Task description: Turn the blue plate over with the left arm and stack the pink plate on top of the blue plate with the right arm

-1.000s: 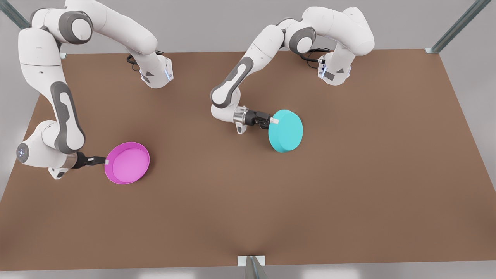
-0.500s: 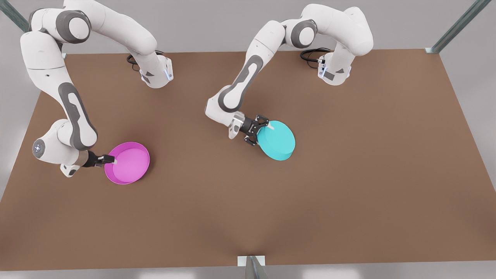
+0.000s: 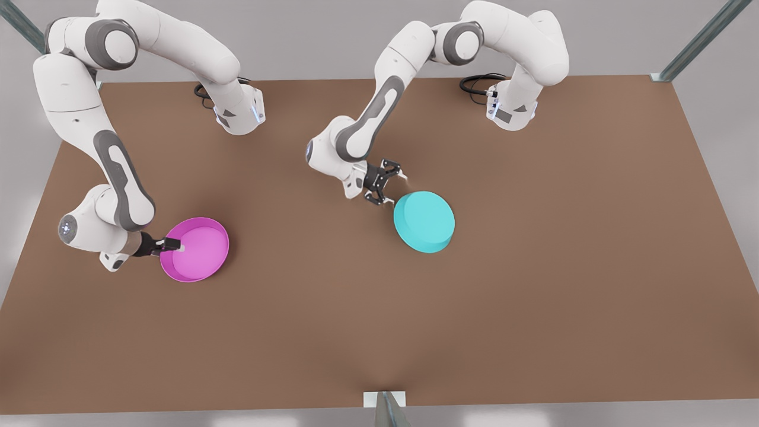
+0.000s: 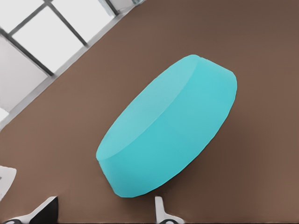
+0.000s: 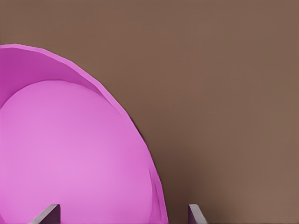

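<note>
Plates sit well apart on the brown table: the blue plate lies upside down, flat base up, near the middle, and the pink plate rests open side up, nothing in it, toward the front view's left. The left gripper hovers just beside the blue plate's rim, fingers spread, touching nothing. The right gripper straddles the pink plate's near rim, one finger inside and one outside, not yet pinched.

Blue plate, pink plate smooth; table matt brown.
</note>
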{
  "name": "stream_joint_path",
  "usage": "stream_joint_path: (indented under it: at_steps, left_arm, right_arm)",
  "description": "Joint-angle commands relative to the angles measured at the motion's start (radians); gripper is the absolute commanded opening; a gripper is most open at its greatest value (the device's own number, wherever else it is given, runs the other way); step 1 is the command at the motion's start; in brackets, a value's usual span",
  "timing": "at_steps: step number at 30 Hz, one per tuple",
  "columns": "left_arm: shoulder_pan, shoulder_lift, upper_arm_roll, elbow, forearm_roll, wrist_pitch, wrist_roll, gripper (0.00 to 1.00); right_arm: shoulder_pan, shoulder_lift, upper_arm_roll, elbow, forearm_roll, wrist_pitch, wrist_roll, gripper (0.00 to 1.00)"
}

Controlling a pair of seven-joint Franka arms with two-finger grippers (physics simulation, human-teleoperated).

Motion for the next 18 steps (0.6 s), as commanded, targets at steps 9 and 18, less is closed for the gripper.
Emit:
stream_joint_path:
  at_steps: [9, 18]
  left_arm:
    - [0.128, -0.271, -0.026, 0.058, -0.052, -0.373, 0.57, 1.0]
    - [1.409, -1.083, -0.758, -0.34, 0.145, 0.118, 1.428, 1.0]
  right_arm:
    - [-0.001, 0.008, 0.0, 0.0, 0.0, 0.0, 0.003, 0.64]
    - [0.01, 0.011, 0.0, 0.0, -0.017, 0.002, 0.008, 0.62]
